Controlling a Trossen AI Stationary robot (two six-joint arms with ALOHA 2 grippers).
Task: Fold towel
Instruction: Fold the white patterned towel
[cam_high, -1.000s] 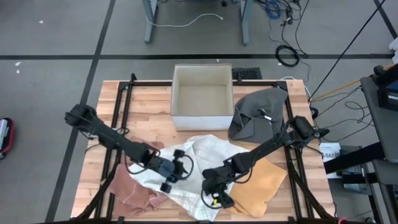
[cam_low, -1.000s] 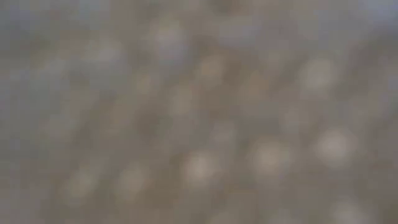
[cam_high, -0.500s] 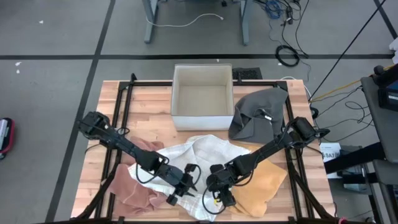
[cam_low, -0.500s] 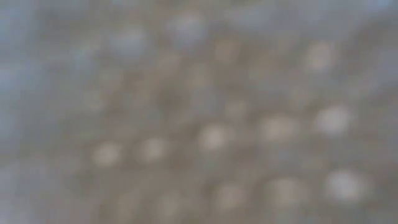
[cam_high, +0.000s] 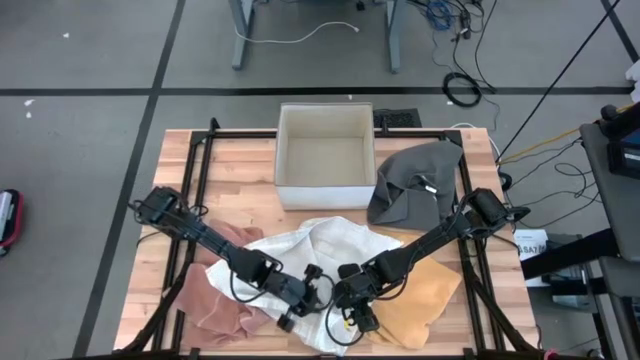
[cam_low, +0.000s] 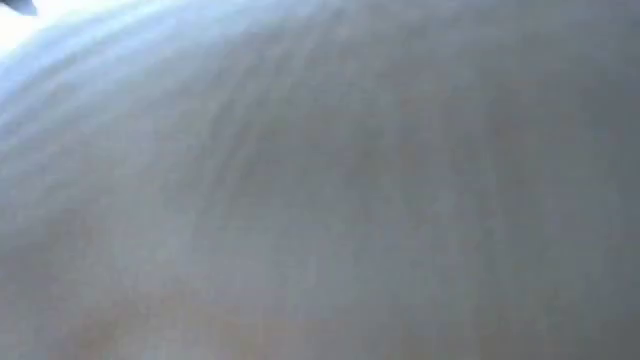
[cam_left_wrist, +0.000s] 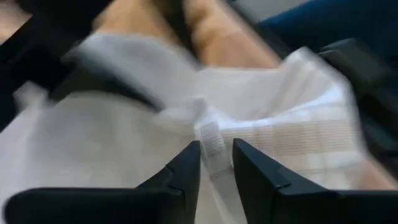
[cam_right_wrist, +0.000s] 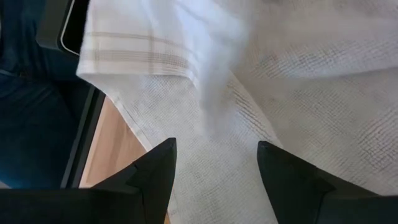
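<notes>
The left claw is closing on a white towel edge with narrowed fingers, just beside the open right claw over the same cloth.

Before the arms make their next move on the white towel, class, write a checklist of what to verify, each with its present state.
1. Left tool on the white towel: ok, a fold sits between its fingers.
2. Left grip closed firmly: not yet, still closing.
3. Right tool open: ok, fingers spread over the towel.
4. Towel lying flat: not ok, bunched.
5. Other cloths apart: not ok, pink cloth and tan cloth lie under its edges.
</notes>
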